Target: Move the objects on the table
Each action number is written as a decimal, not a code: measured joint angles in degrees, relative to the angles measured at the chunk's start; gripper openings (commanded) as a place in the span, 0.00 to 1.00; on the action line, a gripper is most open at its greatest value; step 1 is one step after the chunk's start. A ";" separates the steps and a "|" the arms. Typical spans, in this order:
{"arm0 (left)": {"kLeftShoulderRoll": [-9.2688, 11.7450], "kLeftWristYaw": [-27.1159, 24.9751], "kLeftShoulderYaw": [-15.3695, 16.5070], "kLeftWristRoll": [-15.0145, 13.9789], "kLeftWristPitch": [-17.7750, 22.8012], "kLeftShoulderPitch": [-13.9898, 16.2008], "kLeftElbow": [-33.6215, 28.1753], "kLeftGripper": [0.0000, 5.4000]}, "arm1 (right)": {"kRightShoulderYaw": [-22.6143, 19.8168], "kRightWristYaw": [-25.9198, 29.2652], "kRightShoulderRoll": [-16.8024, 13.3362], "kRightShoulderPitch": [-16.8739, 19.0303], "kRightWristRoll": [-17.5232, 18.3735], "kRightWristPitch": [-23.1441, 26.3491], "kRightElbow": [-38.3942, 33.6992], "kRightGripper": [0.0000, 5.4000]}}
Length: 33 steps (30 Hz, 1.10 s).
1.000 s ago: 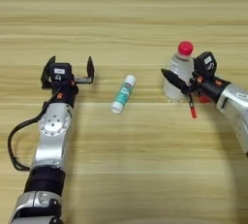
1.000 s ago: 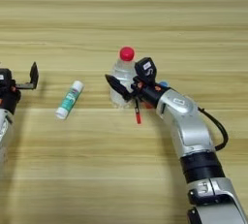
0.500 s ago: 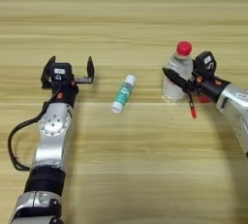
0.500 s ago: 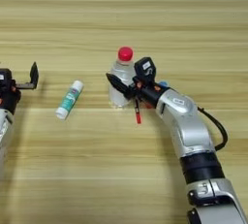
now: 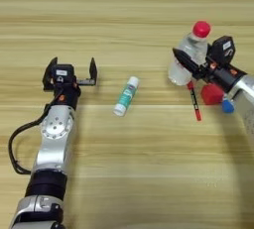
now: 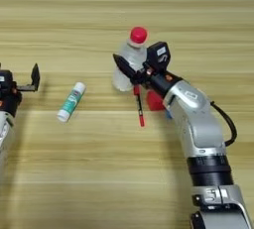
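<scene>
While the right gripper (image 6: 133, 69) pinches one bottle (image 6: 128, 59), the left gripper (image 5: 69, 72) gapes empty — one tube (image 5: 126, 95), pen (image 6: 139, 106), half-hidden cube (image 5: 212, 94).

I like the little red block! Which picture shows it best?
The left eye view: the small red cube shows almost whole beside the right gripper. In the right eye view the arm hides part of the cube.

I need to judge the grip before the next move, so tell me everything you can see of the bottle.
The bottle is clear plastic with a red cap and looks empty. It leans, cap toward the far right, base toward the robot. The right gripper has one black finger across its front; the jaws clamp it. A red pen lies just below its base, with a red cube beside that.
</scene>
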 measured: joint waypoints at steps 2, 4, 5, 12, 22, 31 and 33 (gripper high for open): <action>-0.01 0.03 -0.03 0.00 0.00 0.00 0.00 1.00 | -0.50 -0.56 -0.40 -0.14 -0.16 -0.08 -0.18 0.61; -0.02 0.05 -0.06 0.00 0.00 0.00 0.00 1.00 | -1.83 -2.05 -1.27 -0.14 -1.15 -0.37 -0.20 0.61; -0.02 0.08 -0.05 0.00 0.00 0.00 0.00 1.00 | -3.05 -3.43 -2.13 -0.13 -1.73 -0.88 -0.20 0.61; -0.11 0.16 -0.22 0.02 0.02 0.02 -0.05 1.00 | -9.36 -8.51 -6.88 0.95 -3.63 -1.05 -2.81 0.61; -0.11 0.23 -0.44 0.04 0.02 0.04 -0.07 1.00 | -13.22 -12.28 -9.61 3.57 -5.16 1.44 -0.92 0.61; -0.08 0.26 -0.43 0.04 0.02 0.06 -0.11 1.00 | -12.52 -13.56 -8.68 4.33 -6.02 4.00 9.18 0.61; -0.08 0.26 -0.40 0.04 0.02 0.06 -0.11 1.00 | -12.47 -13.47 -8.62 3.47 -5.97 3.52 10.51 0.61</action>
